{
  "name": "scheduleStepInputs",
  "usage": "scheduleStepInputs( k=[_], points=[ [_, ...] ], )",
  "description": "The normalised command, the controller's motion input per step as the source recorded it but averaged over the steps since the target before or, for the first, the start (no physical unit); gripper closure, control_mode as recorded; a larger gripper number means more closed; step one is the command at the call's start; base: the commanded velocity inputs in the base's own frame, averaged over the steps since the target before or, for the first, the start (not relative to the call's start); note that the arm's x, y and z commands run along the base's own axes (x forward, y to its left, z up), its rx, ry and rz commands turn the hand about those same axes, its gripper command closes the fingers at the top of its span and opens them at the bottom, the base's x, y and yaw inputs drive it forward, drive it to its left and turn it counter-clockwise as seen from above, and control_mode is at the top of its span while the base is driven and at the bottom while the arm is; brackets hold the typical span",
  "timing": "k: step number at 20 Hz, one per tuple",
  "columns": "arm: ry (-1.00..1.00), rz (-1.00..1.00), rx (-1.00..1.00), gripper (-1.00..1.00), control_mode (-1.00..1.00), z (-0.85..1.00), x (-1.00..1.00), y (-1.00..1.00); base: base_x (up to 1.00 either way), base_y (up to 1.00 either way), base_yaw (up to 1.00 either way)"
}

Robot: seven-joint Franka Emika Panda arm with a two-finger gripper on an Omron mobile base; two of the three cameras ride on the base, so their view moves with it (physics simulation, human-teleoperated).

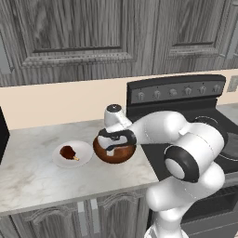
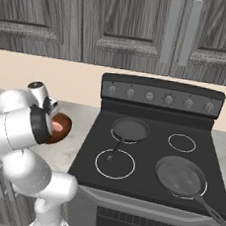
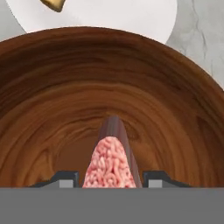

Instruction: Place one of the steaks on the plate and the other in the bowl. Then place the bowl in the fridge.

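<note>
Pink steak (image 3: 109, 164) pinched in part-open gripper (image 3: 109, 177), over wooden bowl (image 3: 52, 87)

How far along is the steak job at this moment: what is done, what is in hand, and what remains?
Done: the chicken drumstick lies on the plate. In hand: the gripper holds the pink steak inside the bowl, not yet released. Left: let go, then carry the bowl to the fridge.
</note>
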Motion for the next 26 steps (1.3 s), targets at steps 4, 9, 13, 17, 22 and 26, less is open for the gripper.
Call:
scheduleStepInputs(
  k=[4, 9, 13, 17, 22, 26],
  points=[
    [0.02, 0.03, 0.0, 1.0, -1.0, -0.44, 0.0, 0.0, 0.0, 0.0, 0.0],
    [0.01, 0.07, 0.0, 1.0, -1.0, -0.13, 0.0, 0.0, 0.0, 0.0, 0.0],
    [0.0, 0.02, 0.0, -1.0, -1.0, 0.0, 0.0, 0.0, 0.0, 0.0, 0.0],
    [0.0, 0.0, -0.01, -1.0, -1.0, 0.05, 0.0, 0.0, 0.0, 0.0, 0.0],
    [0.0, 0.0, -0.11, -1.0, -1.0, 0.4, 0.0, 0.01, 0.0, 0.0, 0.0],
    [-0.01, 0.0, -0.04, -1.0, -1.0, 0.37, -0.02, 0.0, 0.0, 0.0, 0.0]
  ],
)
